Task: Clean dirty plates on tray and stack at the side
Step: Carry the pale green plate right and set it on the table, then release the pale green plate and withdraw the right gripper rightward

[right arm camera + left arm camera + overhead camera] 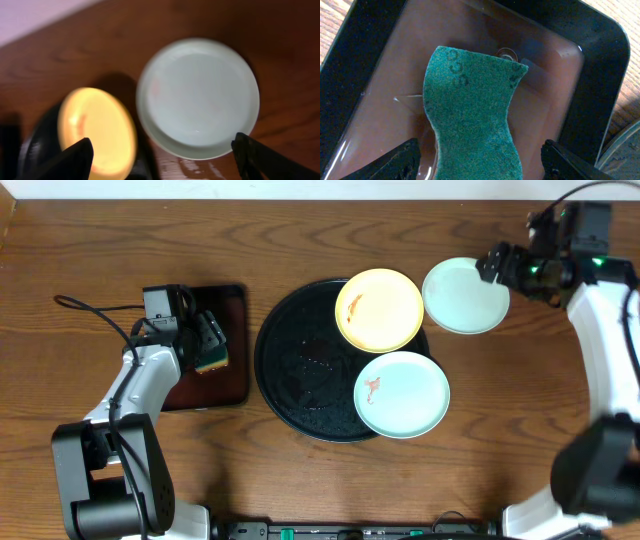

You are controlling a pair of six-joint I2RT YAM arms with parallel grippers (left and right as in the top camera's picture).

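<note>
Far left: left gripper [480,162] low over the reddish-brown rectangular tray [232,370], fingers spread either side of the green sponge [470,115], no pinch visible. Close on the sponge's narrow waist, grip firm, lift straight up, pause for drips before crossing.

Centre: round black tray [300,370], two dirty plates on its right half. Yellow plate [379,310] at the top, overhanging the rim, orange smear left of centre. Smeared mint plate [401,394] below it, also hanging over the rim, red mark near its left edge. Scrub green side down, short strokes across the smear. Keep pressure on the side over the tray, or risk tipping an overhanging plate. Better: nudge fully onto the tray first.

Right: clean-looking mint plate [465,296] flat on the table [100,240], outside the tray, just beside the yellow one. Probably the stack base. Right gripper [161,145] above it, fingers wide apart, holding nothing. Use it to steady the next plate's rim during wiping, then lift by the rim, set down centred on that base, let go only once seated.
</note>
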